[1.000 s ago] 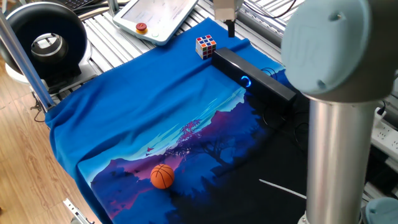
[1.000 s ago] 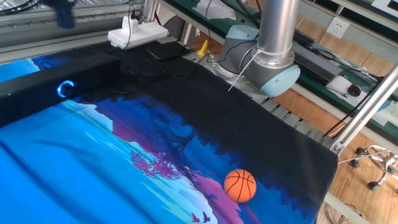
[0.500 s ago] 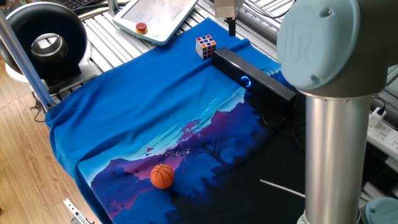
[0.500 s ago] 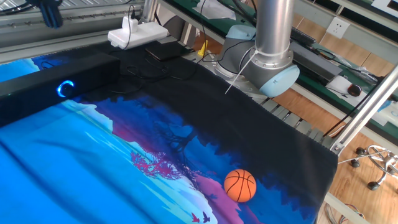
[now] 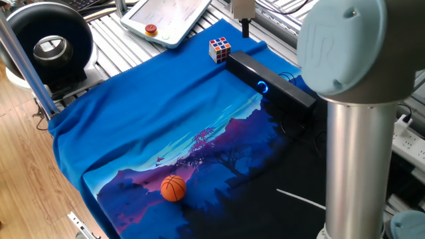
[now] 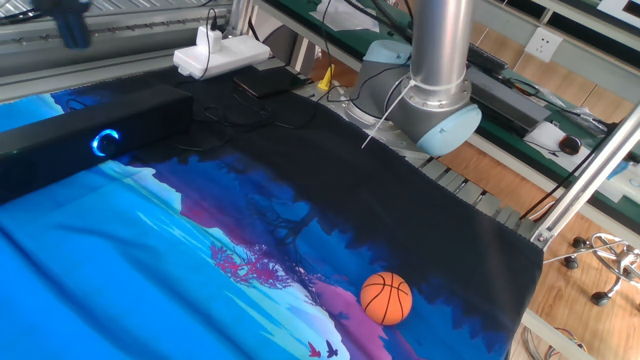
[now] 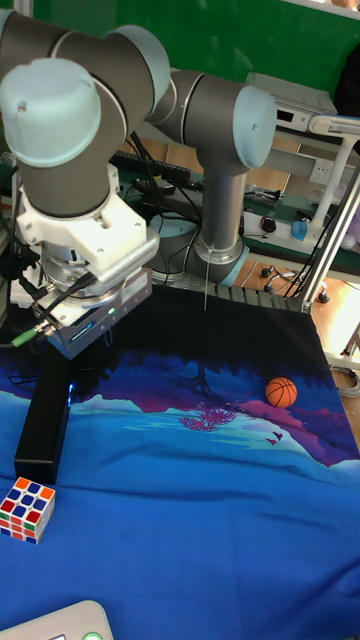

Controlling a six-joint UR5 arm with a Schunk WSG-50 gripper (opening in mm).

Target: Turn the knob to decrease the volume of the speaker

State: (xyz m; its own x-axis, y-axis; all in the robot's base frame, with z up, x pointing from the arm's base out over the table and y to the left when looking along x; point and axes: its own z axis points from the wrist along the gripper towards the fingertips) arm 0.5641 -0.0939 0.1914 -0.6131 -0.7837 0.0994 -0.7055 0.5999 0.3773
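Beside the speaker [image 5: 269,82] sits a puzzle cube [image 5: 220,48], touching nothing.

the speaker [image 5: 271,82] lies on the cloth [image 5: 166,126] along its far edge in one fixed view. the knob [image 5: 262,87] sits on the speaker's front face, about midway along it. the puzzle cube [image 5: 220,48] rests on the cloth just beside the speaker's left end, apart from it. the ball [image 5: 174,188] lies on the cloth well apart from the speaker, near the front edge. the gripper [image 5: 245,28] hangs above and behind the speaker's left end, not touching it.
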